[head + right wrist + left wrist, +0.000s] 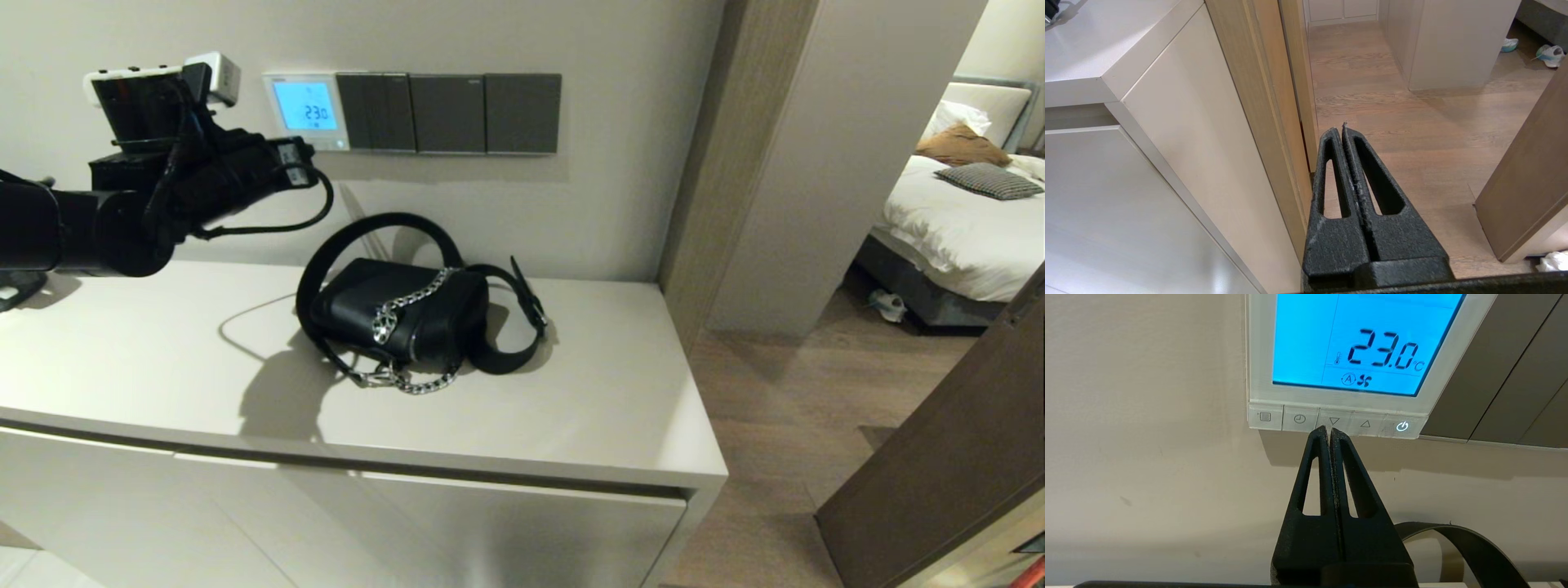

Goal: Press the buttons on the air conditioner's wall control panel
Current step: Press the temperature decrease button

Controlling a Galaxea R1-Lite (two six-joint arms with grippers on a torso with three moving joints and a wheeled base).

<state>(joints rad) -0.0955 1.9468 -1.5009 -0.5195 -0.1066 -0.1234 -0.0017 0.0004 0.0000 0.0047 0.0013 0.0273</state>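
Observation:
The white wall control panel [305,110] hangs on the wall, its screen lit light blue and reading 23.0; it also fills the top of the left wrist view [1355,355]. A row of small white-grey buttons [1334,422] runs along its bottom edge, the power key [1402,426] lit. My left gripper [1329,430] is shut and empty, its tips at the lower edge of the down-arrow button. In the head view the left gripper [304,153] sits just left of and below the panel. My right gripper [1340,130] is shut and empty, low beside the cabinet, out of the head view.
Three dark grey switch plates [449,113] sit right of the panel. A black handbag [404,314] with chain and strap lies on the white cabinet top [571,425] below. A wooden door frame [702,163] stands at the right; a bedroom lies beyond.

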